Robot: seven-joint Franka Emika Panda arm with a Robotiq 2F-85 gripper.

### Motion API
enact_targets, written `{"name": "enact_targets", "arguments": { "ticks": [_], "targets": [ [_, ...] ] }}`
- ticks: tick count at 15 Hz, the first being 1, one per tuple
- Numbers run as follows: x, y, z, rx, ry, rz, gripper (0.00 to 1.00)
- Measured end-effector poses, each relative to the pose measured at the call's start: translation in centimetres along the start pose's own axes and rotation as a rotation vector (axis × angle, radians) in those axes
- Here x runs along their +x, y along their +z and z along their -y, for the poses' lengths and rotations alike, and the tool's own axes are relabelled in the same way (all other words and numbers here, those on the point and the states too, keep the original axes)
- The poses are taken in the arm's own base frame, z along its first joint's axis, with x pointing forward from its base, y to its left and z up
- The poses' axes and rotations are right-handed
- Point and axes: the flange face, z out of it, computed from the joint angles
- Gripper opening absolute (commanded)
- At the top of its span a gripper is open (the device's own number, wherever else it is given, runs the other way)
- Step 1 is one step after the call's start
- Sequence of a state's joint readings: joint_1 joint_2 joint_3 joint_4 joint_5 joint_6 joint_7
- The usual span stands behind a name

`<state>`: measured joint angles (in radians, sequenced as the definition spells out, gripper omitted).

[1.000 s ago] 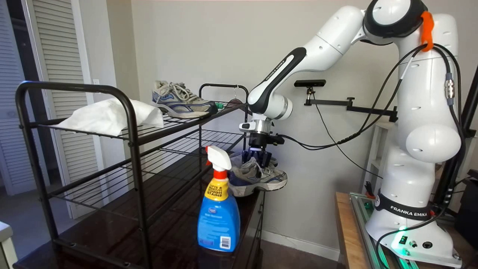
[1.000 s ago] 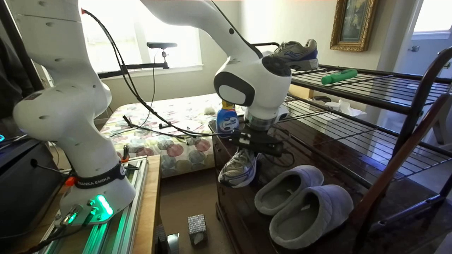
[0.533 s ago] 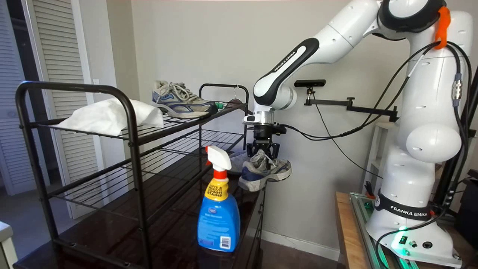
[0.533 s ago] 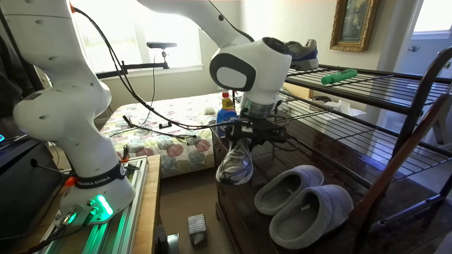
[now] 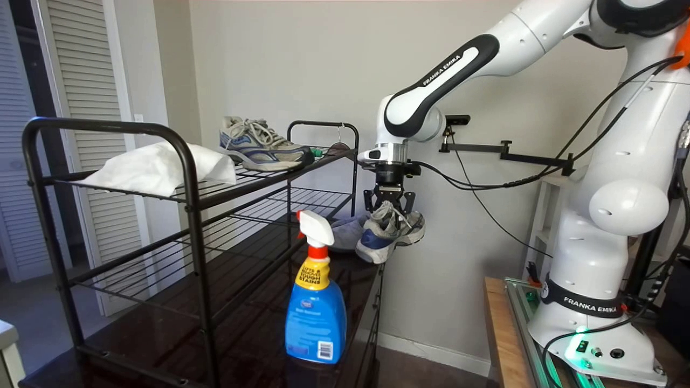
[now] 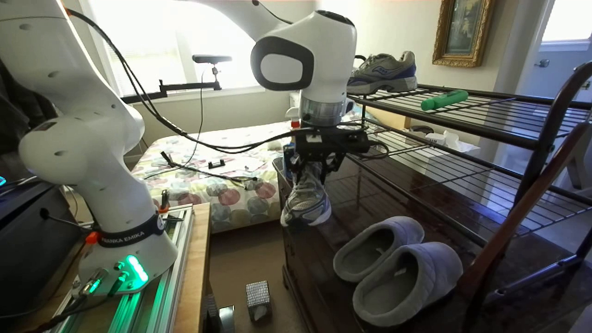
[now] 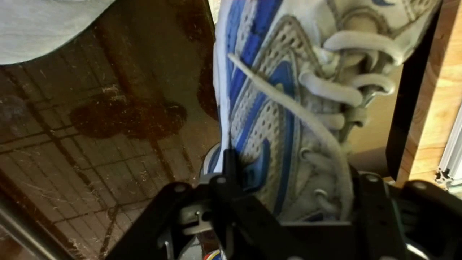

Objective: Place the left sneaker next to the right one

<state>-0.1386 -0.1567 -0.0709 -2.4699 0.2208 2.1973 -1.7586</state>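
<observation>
A rectangular window point(image 6: 155, 46) is glowing white; a gold-framed rectangular picture point(image 6: 461, 33) is hanging on a pale wall point(image 6: 393, 25).

A blue spray bottle point(image 5: 315, 323) with a white-and-red trigger head point(image 5: 317, 230) stands upright on a dark, glossy surface point(image 5: 253, 334), and in an exterior view we find two gray slippers point(image 6: 428, 277) side by side on it. Atop a black metal rack point(image 5: 248, 187), we see a crumpled white cloth point(image 5: 161, 167) and, well apart from it, a green cylinder point(image 6: 444, 100). Around the room, we note a bed point(image 6: 231, 199) in a circle print, a gold-framed picture point(image 6: 461, 32), a louvered door point(image 5: 89, 134) and, on the floor point(image 6: 238, 263), a patterned box point(image 6: 257, 293) with a tissue point(image 6: 260, 312) poking out.
</observation>
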Motion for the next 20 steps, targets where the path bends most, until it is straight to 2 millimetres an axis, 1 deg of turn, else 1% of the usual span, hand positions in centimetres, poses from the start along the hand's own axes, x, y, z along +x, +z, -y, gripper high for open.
{"name": "enact_targets", "arguments": {
  "ticks": [3,4,6,8,9,12,14,16,20],
  "targets": [
    [0.3,-2.0,1.3,-0.047,-0.006,-0.008,0.37],
    [0.3,-2.7,1.6,-0.062,-0.005,-0.011,0.62],
    [0.2,-3.8,2.3,-0.084,-0.001,-0.019,0.62],
    [0.2,-4.3,2.6,-0.095,0.0,-0.022,0.62],
    [0.2,-4.2,2.7,-0.094,0.001,-0.023,0.37],
    [0.2,-3.9,2.8,-0.09,-0.013,-0.025,0.37],
    [0.2,-4.4,2.8,-0.098,-0.078,0.007,0.37],
    [0.2,-5.7,3.1,-0.118,-0.16,0.057,0.37],
    [0.5,-9.3,4.6,-0.163,-0.313,0.153,0.37]
  ]
}}
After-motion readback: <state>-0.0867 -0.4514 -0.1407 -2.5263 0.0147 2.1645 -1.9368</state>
